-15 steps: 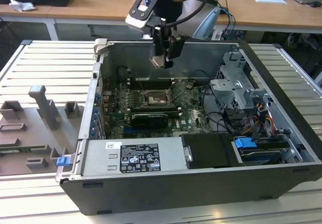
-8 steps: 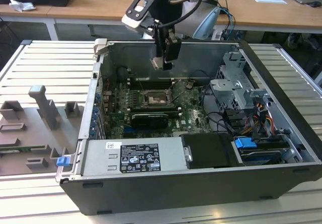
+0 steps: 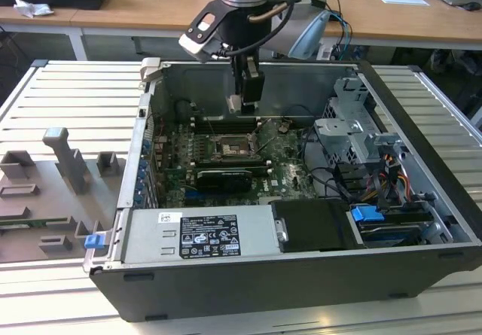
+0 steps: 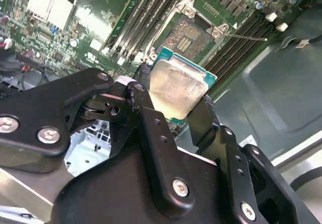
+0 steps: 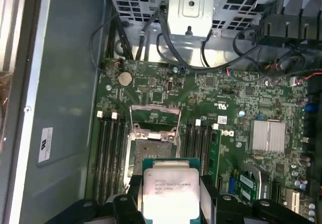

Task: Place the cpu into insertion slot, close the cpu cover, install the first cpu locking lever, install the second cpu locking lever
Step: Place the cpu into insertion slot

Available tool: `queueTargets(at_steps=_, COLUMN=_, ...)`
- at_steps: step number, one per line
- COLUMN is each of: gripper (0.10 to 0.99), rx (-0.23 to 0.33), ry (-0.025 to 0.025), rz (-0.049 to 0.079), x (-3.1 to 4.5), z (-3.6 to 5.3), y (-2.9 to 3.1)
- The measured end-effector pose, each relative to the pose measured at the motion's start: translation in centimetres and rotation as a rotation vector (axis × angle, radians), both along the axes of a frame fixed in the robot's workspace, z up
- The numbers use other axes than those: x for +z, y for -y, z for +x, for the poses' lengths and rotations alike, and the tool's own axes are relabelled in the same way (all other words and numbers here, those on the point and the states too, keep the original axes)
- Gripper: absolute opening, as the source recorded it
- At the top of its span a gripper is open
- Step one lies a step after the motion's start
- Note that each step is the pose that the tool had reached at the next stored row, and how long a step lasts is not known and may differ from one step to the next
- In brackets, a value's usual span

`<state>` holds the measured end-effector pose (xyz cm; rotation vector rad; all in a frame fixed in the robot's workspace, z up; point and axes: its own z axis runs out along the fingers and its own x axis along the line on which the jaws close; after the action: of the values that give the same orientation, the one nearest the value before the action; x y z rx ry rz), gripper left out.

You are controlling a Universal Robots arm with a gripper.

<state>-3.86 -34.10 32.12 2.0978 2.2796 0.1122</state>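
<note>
Holding cpu (image 3: 235,103) clamped in gripper (image 3: 242,102) above green board (image 3: 290,165) inside open computer case (image 3: 226,290), exterior view; insertion slot (image 3: 228,148) below, apart from cpu.

Second wrist view: fingers (image 4: 146,103) pinch cpu (image 4: 177,85) by opposite edges; insertion slot (image 4: 188,35) bare.

First wrist view: cpu (image 5: 171,186) hangs near insertion slot (image 5: 153,151); cpu cover (image 5: 155,117) flipped open beside it; memory slots (image 5: 108,153) flank both sides.

Exterior view: high, standing off, angled down into open case (image 3: 226,297), mid-range. Both wrist views: close, aimed along gripper (image 5: 171,201) at board (image 5: 241,93). All three share slot (image 3: 228,148); wrist views share clamped cpu (image 5: 171,186).
</note>
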Motion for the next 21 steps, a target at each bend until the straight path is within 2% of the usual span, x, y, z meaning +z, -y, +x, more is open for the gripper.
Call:
queueTargets(at_steps=6, gripper=0.537, rx=-0.04, ry=0.0, rz=-0.001, x=-1.12, z=-0.06, y=0.0)
queueTargets(at_steps=8, gripper=0.537, rx=-0.041, ry=0.0001, rz=-0.001, x=-1.91, z=-0.16, y=0.0)
queueTargets(at_steps=12, gripper=0.537, rx=-0.041, ry=0.0, rz=0.0, x=-2.65, z=-0.23, y=0.0)
queueTargets(at_steps=19, gripper=0.537, rx=-0.037, ry=0.0001, rz=0.0, x=-4.62, z=-0.36, y=-0.21)
queueTargets(at_steps=21, gripper=0.537, rx=-0.04, ry=0.0, rz=0.0, x=-4.88, z=-0.36, y=-0.21)
